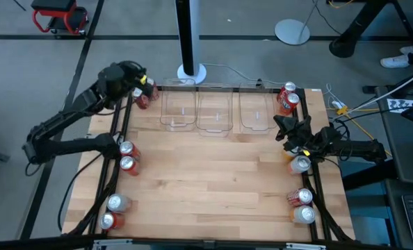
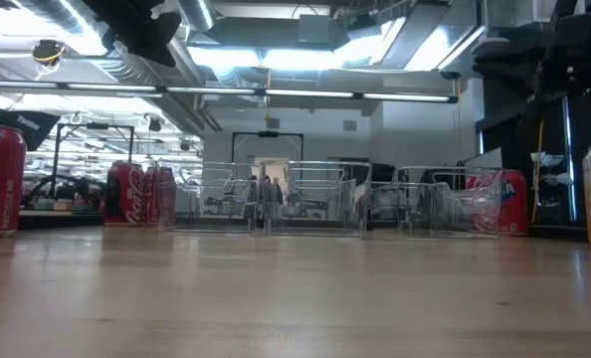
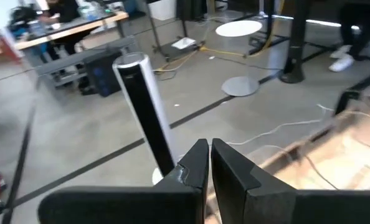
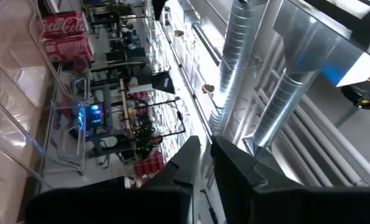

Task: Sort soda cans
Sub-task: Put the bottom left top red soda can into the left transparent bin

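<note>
Left gripper pinched shut, right slightly open, both empty: left gripper [image 1: 142, 78] over the far-left red cans [image 1: 145, 96], right gripper [image 1: 281, 125] beside the bins [image 1: 214, 110]. Cans line both edges; a descent with shut fingers could topple that far-left pair.

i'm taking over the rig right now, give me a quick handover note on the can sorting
Left gripper: shut, empty, raised over the far left corner by the red cans there.
Right gripper: fingers nearly together, nothing held, above the right edge beside the right-hand bin.
Cans: three pairs along the left edge; far right corner pair; right-edge groups.
Three clear bins along the far edge show no cans.
Done: nothing sorted yet.
Left: move every can into the bins.
</note>
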